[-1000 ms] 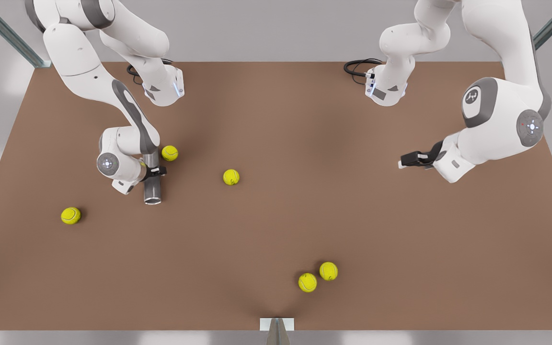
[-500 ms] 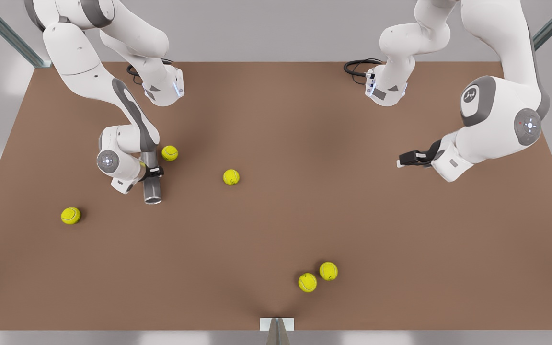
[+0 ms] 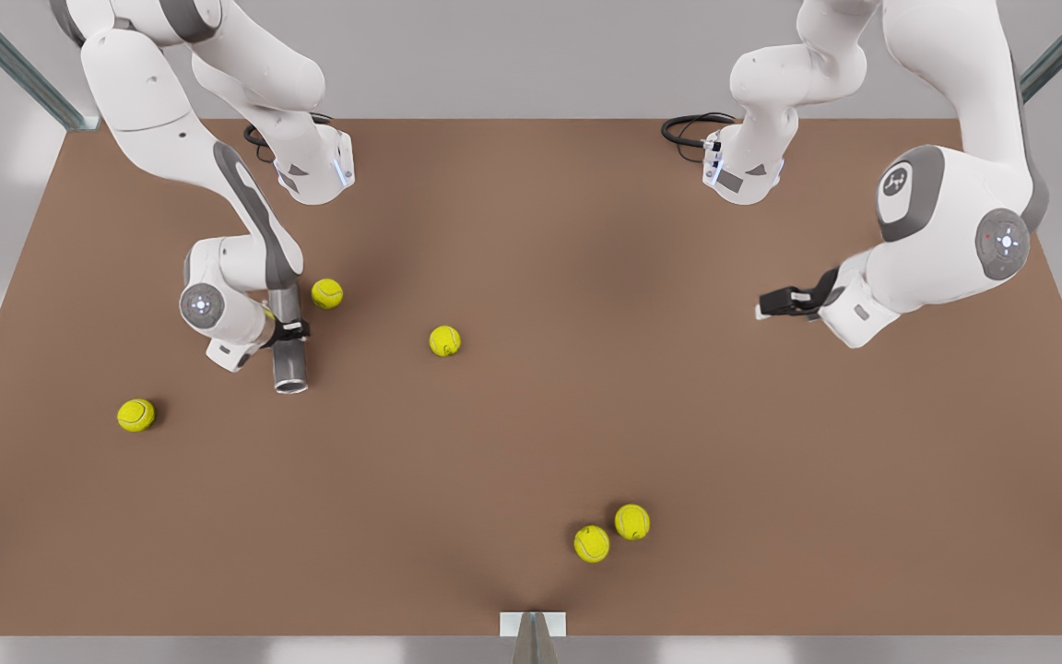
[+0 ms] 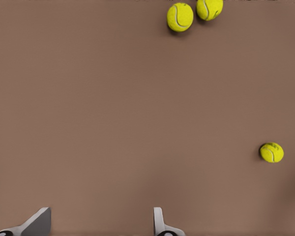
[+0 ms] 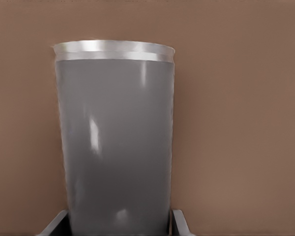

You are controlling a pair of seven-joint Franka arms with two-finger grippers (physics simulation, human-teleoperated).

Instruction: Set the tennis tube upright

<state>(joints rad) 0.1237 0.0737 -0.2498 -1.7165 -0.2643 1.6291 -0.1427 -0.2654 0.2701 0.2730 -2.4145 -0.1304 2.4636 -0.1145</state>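
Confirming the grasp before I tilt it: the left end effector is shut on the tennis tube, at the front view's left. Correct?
Not quite: it is the right end effector that is shut on the tennis tube, as the right wrist view shows, with the tube between its fingers. The left end effector waits open at the front view's right.

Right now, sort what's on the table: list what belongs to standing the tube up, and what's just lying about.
Belongs to the job:
- tennis tube, not yet upright
- right pincer, shut on the tube's sides
- left pincer, open, waiting over bare table

Lying about:
- ball beside the tube
- ball mid-table
- ball near the front view's left edge
- pair of balls at the front edge
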